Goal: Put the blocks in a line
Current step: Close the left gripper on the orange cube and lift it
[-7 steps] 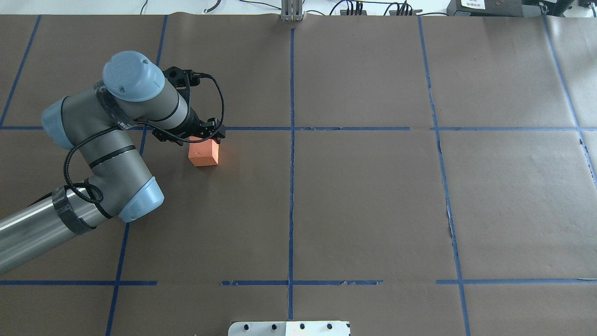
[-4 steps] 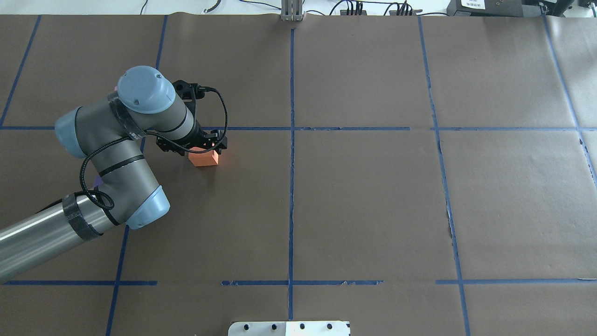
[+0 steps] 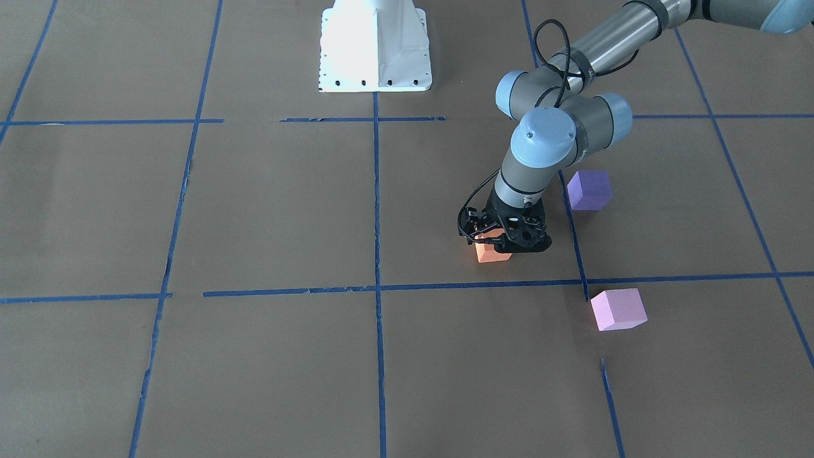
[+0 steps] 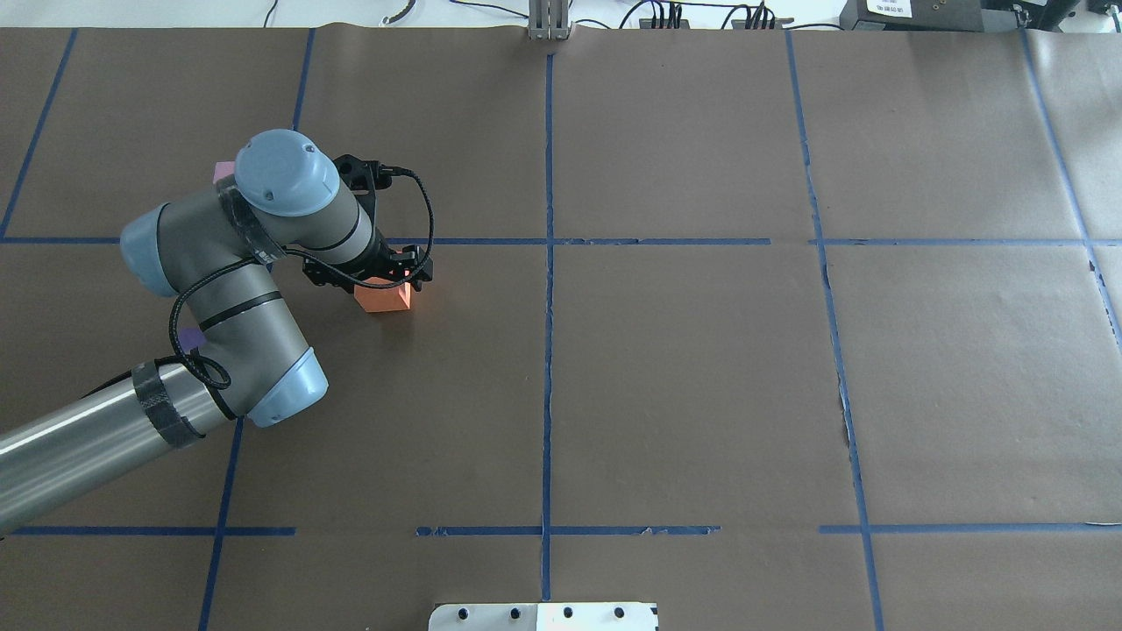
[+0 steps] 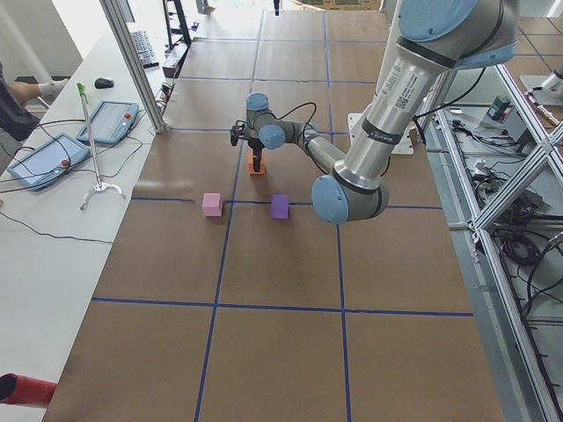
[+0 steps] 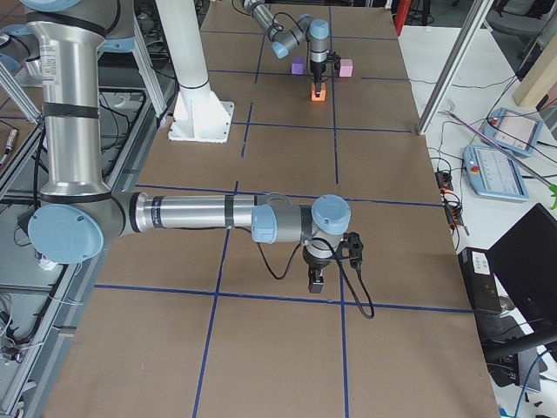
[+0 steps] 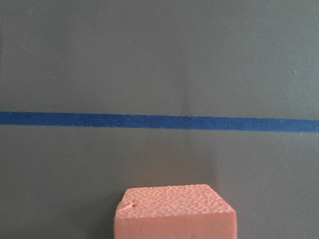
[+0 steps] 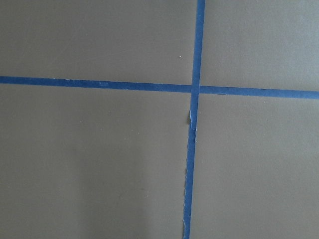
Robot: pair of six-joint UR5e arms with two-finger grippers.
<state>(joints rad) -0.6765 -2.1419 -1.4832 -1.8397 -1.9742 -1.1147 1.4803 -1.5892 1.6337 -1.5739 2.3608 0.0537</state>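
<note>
The orange block (image 4: 383, 299) sits on the brown table just on the near side of a blue tape line; it also shows in the front view (image 3: 492, 255) and at the bottom of the left wrist view (image 7: 174, 214). My left gripper (image 4: 387, 273) is low over it, jaws apart around its top (image 3: 503, 240). The purple block (image 3: 589, 189) and the light pink block (image 3: 618, 309) lie apart further to my left; in the overhead view my arm hides most of both. My right gripper (image 6: 315, 280) hovers over bare table far from the blocks; I cannot tell its state.
Blue tape lines (image 4: 548, 350) divide the brown paper into squares. The white robot base plate (image 3: 375, 44) stands at the table's near edge. The right wrist view shows only a tape crossing (image 8: 194, 89).
My left arm has lowered, so the gripper now covers the far part of the orange block. The block has stayed in place.
</note>
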